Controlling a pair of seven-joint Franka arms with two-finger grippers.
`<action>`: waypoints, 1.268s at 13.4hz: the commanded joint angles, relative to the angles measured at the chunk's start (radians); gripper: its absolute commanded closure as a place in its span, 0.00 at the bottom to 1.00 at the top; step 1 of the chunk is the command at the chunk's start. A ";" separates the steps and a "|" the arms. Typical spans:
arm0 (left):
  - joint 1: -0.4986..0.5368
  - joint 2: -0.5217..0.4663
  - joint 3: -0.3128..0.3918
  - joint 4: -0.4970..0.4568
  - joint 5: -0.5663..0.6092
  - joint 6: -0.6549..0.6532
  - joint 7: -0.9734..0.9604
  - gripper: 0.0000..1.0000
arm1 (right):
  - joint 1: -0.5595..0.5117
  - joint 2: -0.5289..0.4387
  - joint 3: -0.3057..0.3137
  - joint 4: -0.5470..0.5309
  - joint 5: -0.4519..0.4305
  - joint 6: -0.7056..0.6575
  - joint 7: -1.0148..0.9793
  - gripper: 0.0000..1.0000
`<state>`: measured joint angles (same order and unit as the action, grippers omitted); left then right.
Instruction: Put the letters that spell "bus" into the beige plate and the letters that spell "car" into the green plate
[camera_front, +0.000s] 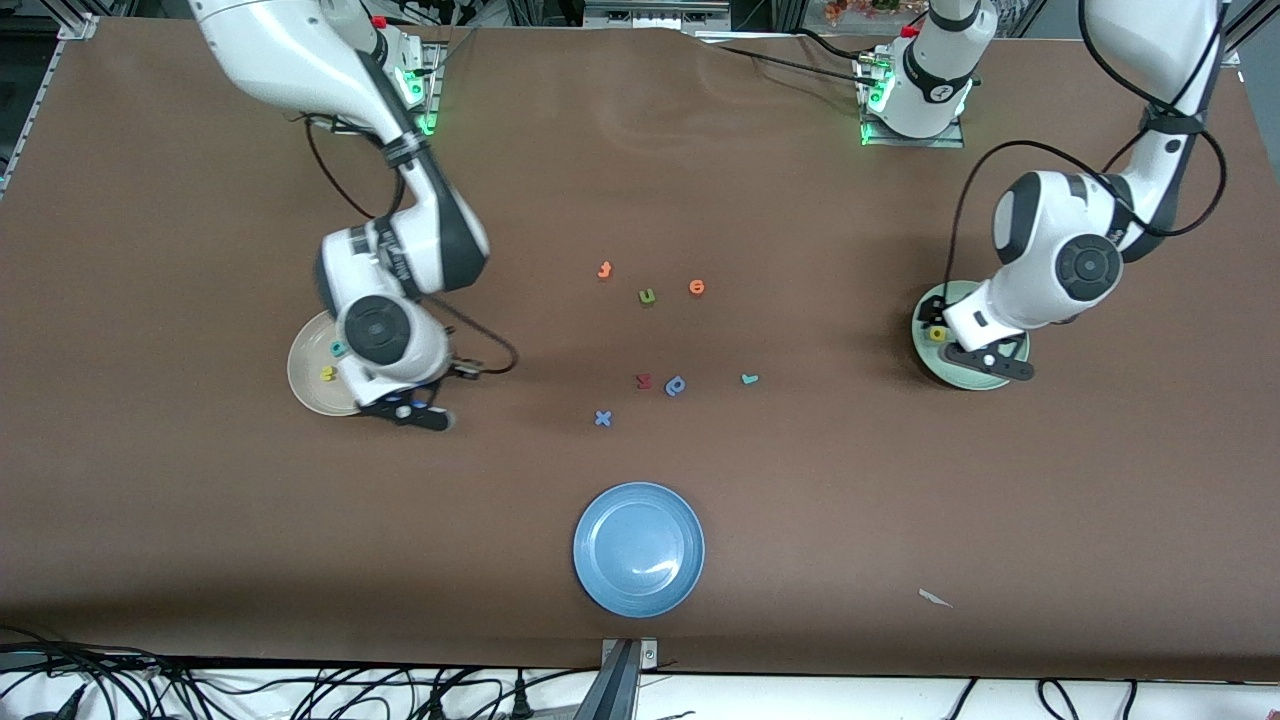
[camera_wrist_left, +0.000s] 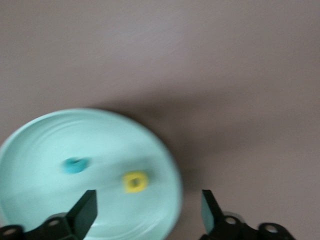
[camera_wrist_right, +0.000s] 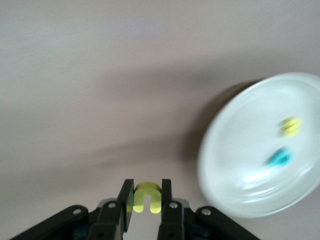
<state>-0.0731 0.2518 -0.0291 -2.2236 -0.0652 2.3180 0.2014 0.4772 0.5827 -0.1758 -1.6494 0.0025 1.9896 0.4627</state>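
The beige plate (camera_front: 308, 388) lies toward the right arm's end of the table and holds a teal letter (camera_front: 338, 348) and a yellow letter (camera_front: 327, 373). My right gripper (camera_front: 408, 411) hangs over the table just beside its rim. In the right wrist view that gripper (camera_wrist_right: 147, 197) is shut on the yellow "u" (camera_wrist_right: 148, 192), with the beige plate (camera_wrist_right: 235, 165) off to one side. My left gripper (camera_wrist_left: 147, 212) stands open over the green plate (camera_wrist_left: 40, 145), which holds a teal letter (camera_wrist_left: 75, 165) and the yellow "a" (camera_wrist_left: 135, 181). A teal "r" (camera_front: 749, 379) lies on the table.
Mid-table lie loose letters: an orange one (camera_front: 604, 270), a green "u" (camera_front: 647, 296), another orange one (camera_front: 697, 287), a red one (camera_front: 644, 381), a blue one (camera_front: 676, 386) and a blue "x" (camera_front: 602, 418). A blue plate (camera_front: 638, 548) sits nearer the front camera.
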 joint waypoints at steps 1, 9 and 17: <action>-0.022 0.001 -0.002 0.036 -0.094 -0.023 0.100 0.00 | -0.017 0.005 -0.050 -0.030 0.004 -0.009 -0.149 0.81; -0.183 0.119 0.003 0.183 -0.202 -0.040 0.114 0.00 | -0.091 0.020 -0.048 -0.099 0.013 0.043 -0.268 0.00; -0.246 0.162 -0.037 0.237 -0.216 -0.040 -0.172 0.01 | -0.104 -0.063 -0.097 0.244 0.028 -0.244 -0.263 0.00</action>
<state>-0.2806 0.3718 -0.0434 -2.0505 -0.2574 2.2887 0.1383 0.3810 0.5323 -0.2641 -1.4704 0.0080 1.7977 0.2166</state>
